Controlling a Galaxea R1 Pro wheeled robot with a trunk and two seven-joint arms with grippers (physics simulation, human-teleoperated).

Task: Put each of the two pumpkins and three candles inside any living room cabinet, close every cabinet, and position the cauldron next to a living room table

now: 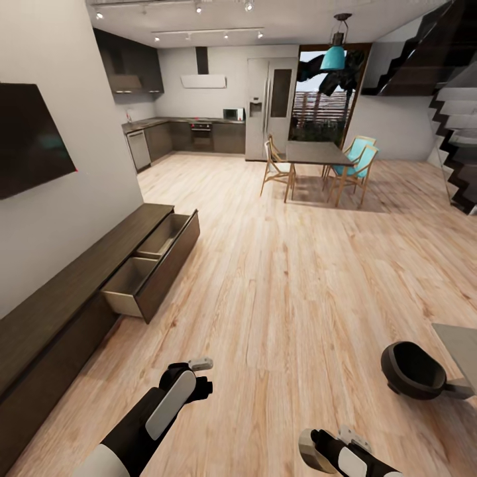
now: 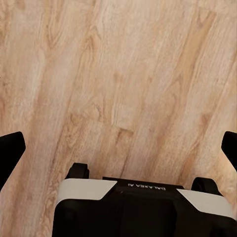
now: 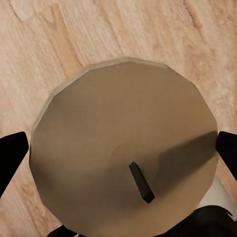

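Between the fingers of the right tool (image 3: 118, 153) a candle (image 3: 123, 153) is sitting, its flat tan top and small dark wick facing the wrist camera; the two black fingertips are standing at either side of it, so the tool is clamped on the candle or very near to being so. From the head view the same candle (image 1: 310, 450) is showing at about five o'clock, low over the plank floor (image 1: 285, 278). The left tool (image 1: 199, 372), at about seven o'clock, is hanging with its fingers wide apart over bare floorboards, carrying nothing.

At about eight o'clock the cabinet (image 1: 59, 298) is running along the wall, and its drawer (image 1: 149, 265) is standing pulled out, with no contents showing in its two compartments from here. The cauldron (image 1: 412, 371) is resting on the floor at about four o'clock, just beside the corner of the grey bench (image 1: 460, 341).

Judging from this, the candle is on its way to the open drawer. The grip is looking shallow, since the fingers are meeting the candle only at its widest edge, so a jolt while driving could be letting it slip and roll. The projecting drawer front could also be catching an arm or the base on approach.
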